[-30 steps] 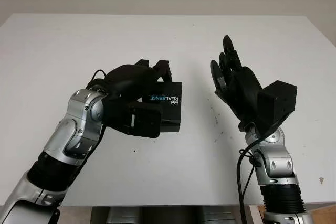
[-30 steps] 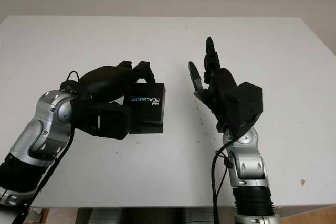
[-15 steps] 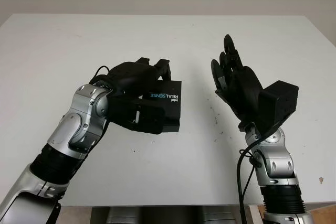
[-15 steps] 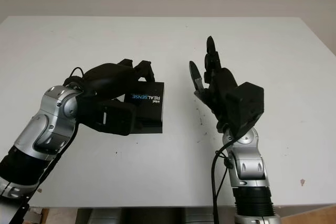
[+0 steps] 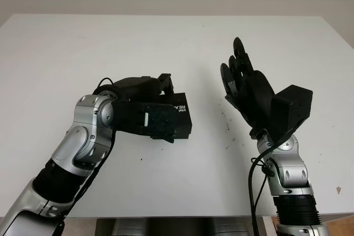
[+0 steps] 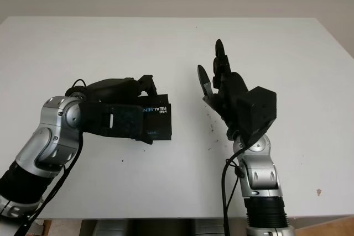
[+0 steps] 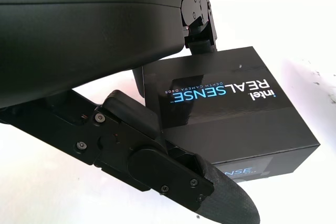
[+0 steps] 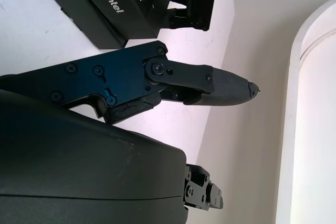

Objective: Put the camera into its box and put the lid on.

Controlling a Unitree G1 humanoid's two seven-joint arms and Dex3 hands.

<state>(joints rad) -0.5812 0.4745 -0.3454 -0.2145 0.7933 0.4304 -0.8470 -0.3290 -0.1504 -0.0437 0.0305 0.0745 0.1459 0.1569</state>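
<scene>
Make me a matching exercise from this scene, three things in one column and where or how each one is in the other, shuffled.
Things:
1. black Intel RealSense box
2. left hand
3. right hand

States:
A. open, raised over the white table to the box's right
B. lid askew, sitting on the table
C. fingers wrapped around the box

Pairs: 1-B, 2-C, 3-A

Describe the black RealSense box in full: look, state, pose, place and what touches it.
The box is a black, glossy-looking cardboard cuboid printed "intel REALSENSE" in white and blue on top, with more print on one side. Its lid is askew. It sits flat on the white table, left of centre. The left hand clasps it. The right hand is raised beside it, open, apart.
</scene>
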